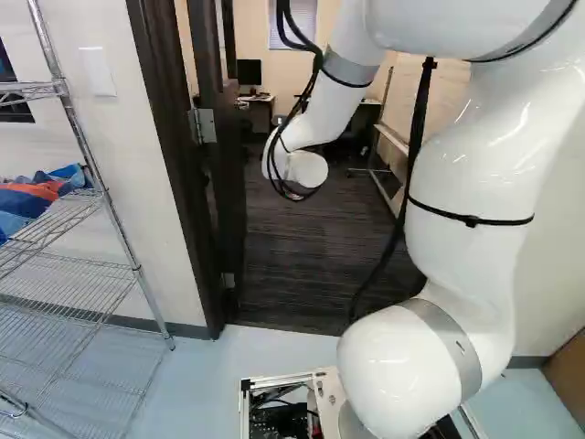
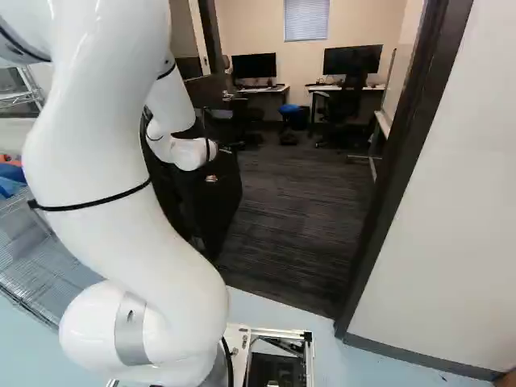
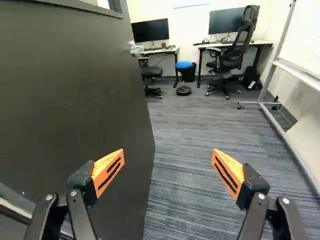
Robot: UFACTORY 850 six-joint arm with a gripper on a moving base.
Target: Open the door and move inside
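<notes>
2 orange-padded fingers (image 3: 107,172) stood wide apart | open door (image 3: 65,100) flanked 1 | risk: advancing could have scraped it, clearance seemed thin

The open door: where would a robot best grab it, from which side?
Probably by the door's free upright edge, from the carpet side, with the fingers straddling it: in the wrist view that edge stands exposed, while the broad face looks flat, offering little to pinch.
</notes>
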